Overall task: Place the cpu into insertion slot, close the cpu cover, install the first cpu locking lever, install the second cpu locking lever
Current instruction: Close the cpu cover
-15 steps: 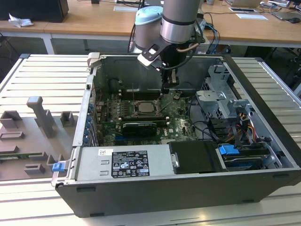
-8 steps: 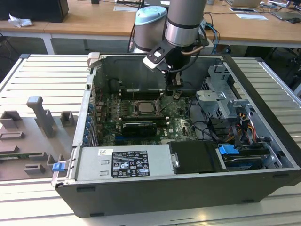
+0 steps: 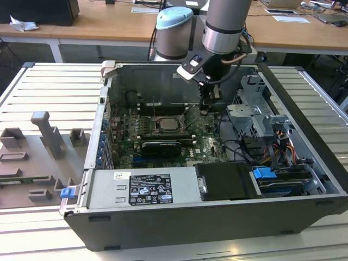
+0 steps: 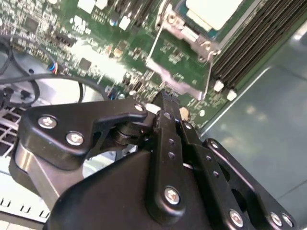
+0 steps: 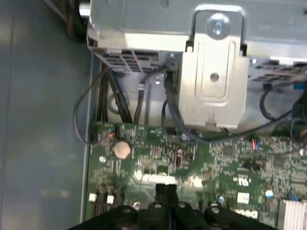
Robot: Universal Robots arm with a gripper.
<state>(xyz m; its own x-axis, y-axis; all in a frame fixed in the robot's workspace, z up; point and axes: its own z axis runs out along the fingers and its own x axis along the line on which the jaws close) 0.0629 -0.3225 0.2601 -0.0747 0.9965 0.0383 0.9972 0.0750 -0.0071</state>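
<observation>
The gripper (image 4: 165, 100), fingers closed on nothing, hovers near the cpu cover (image 4: 172, 82). It is probably a thin, stiff metal frame, best pushed at its free edge. The cpu (image 4: 212, 12) looks light and fragile.

The cpu (image 4: 213, 12), a flat square chip with a pale silver-beige top, lies flat in the metal-rimmed insertion slot (image 4: 188, 32) on the green board. The cpu cover (image 4: 172, 76), a thin grey metal frame, is swung open beside it; the board shows through its window.
</observation>
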